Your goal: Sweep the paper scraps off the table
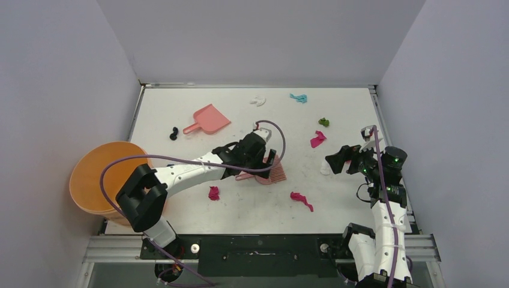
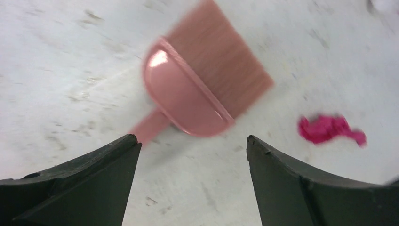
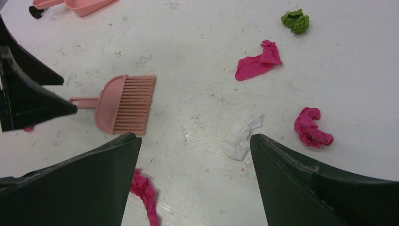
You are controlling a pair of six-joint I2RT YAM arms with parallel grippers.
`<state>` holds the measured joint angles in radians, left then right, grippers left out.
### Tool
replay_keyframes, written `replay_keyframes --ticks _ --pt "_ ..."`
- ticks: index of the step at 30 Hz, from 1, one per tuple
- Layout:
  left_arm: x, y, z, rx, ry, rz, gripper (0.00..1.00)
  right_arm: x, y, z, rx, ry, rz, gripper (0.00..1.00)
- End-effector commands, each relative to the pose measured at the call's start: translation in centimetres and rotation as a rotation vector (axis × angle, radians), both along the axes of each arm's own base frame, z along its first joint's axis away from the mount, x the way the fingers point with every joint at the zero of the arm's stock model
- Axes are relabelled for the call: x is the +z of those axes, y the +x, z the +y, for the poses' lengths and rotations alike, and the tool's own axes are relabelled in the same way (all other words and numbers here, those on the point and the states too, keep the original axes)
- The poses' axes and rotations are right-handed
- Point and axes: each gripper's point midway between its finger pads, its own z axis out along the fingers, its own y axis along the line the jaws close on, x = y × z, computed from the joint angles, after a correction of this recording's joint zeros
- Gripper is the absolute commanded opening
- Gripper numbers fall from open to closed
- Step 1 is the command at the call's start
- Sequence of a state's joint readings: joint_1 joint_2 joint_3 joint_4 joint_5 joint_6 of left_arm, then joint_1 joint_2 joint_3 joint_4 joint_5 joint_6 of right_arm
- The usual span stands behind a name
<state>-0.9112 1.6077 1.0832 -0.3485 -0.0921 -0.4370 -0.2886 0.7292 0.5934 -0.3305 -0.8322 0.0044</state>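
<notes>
Paper scraps lie scattered over the white table: magenta ones, a green one, a teal one, two white ones and a black one. The pink brush lies flat mid-table. My left gripper hovers open over its handle, holding nothing. In the left wrist view the brush is ahead of the open fingers, with a magenta scrap to the right. My right gripper is open and empty above a white scrap.
The pink dustpan lies at the back left of the table. The round orange bucket stands off the left edge. Grey walls close in three sides. The right wrist view also shows the brush and green and magenta scraps.
</notes>
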Motion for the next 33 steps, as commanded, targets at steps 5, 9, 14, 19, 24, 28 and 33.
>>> replay_keyframes --ticks 5,9,14,19,24,28,33 --pt "-1.4 5.9 5.1 0.229 0.091 -0.102 0.84 1.7 1.3 -1.1 -0.036 -0.049 -0.096 0.90" --pt "-2.8 5.5 4.6 0.166 0.080 -0.100 0.84 1.6 1.4 -1.4 -0.053 -0.052 -0.095 0.90" --pt "-4.3 3.9 3.8 0.109 0.028 -0.055 0.84 1.5 1.4 -1.3 -0.048 -0.050 -0.095 0.90" --pt "-5.4 1.0 2.1 0.052 -0.078 0.033 0.84 1.4 1.4 -1.3 -0.044 -0.047 -0.095 0.90" --pt "-4.6 -3.9 -1.7 -0.028 -0.243 0.074 0.83 1.4 1.7 -1.8 -0.070 -0.060 -0.094 0.90" --pt "-2.5 -6.8 -6.2 -0.071 -0.380 0.108 0.82 0.9 1.8 -1.9 -0.074 -0.060 -0.085 0.90" --pt "-0.8 -7.0 -9.7 -0.069 -0.436 0.092 0.81 0.3 2.2 -2.1 -0.083 -0.056 -0.061 0.90"
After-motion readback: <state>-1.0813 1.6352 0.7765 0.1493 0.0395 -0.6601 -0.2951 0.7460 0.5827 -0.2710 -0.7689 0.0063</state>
